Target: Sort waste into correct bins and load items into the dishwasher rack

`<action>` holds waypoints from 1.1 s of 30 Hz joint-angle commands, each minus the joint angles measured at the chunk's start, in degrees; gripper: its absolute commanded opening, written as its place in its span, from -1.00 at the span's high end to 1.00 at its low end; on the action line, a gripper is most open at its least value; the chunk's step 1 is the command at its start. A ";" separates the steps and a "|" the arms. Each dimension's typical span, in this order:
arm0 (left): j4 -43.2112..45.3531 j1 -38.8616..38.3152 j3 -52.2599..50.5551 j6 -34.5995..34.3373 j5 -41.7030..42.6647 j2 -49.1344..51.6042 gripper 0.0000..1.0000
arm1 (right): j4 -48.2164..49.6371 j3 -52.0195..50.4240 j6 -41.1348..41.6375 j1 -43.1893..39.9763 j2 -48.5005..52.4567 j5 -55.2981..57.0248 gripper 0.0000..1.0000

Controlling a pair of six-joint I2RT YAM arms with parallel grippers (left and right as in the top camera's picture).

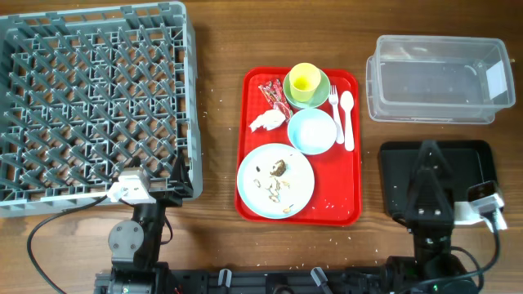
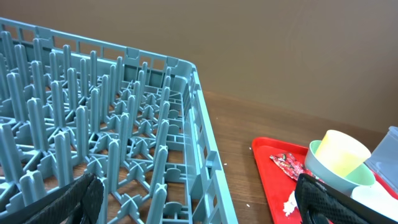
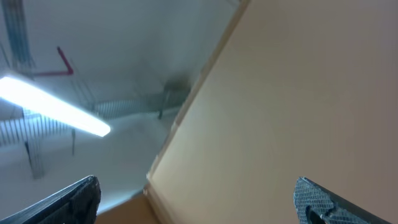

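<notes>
The waste lay on a red tray (image 1: pixel 353 208) in the middle of the wooden table (image 1: pixel 219 49). A red snack wrapper (image 1: pixel 274 96) and a crumpled white tissue (image 1: pixel 266 122) sat along the tray's left side. Brown food scraps (image 1: pixel 279 169) with pale crumbs lay on a round white plate (image 1: pixel 301 186) at the near end.

Also on the tray, a yellow cup (image 1: pixel 304 79) stood inside a green bowl (image 1: pixel 321 92) at the far end. A light blue bowl (image 1: pixel 312 131) sat between that pair and the plate. A white fork (image 1: pixel 335 104) and spoon (image 1: pixel 348 118) lay side by side along the right edge.

The grey dishwasher rack (image 1: pixel 190 98) took up the left of the table, with nothing among its pegs. On the right, a clear plastic tub (image 1: pixel 433 39) stood at the far side and a black tray (image 1: pixel 394 167) nearer.

The left gripper (image 2: pixel 198 186) hung at the rack's near right corner, its fingers (image 2: pixel 74 196) spread wide and holding nothing. The right gripper (image 3: pixel 196 183) was above the black tray, its fingers also wide apart and gripping nothing. Its camera pointed up at a ceiling light and a wall.
</notes>
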 commanded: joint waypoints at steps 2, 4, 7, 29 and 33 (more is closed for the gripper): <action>0.00 0.33 -0.28 1.14 0.68 -0.50 -1.00 | -1.29 15.19 -16.90 -0.20 14.53 -2.84 -1.00; 0.00 0.33 -0.28 1.14 0.68 -0.50 -1.00 | -21.57 32.92 -34.45 -0.17 30.05 -15.85 -0.99; 0.00 0.33 -0.28 1.14 0.68 -0.50 -1.00 | -64.59 67.06 -57.00 1.11 55.98 -23.45 -0.99; 0.00 0.33 -0.28 1.14 0.68 -0.50 -1.00 | -90.99 94.09 -76.74 38.71 122.11 22.21 -0.39; 0.00 0.33 -0.28 1.14 0.68 -0.50 -0.99 | -93.15 91.71 -77.33 38.66 122.11 20.35 -0.29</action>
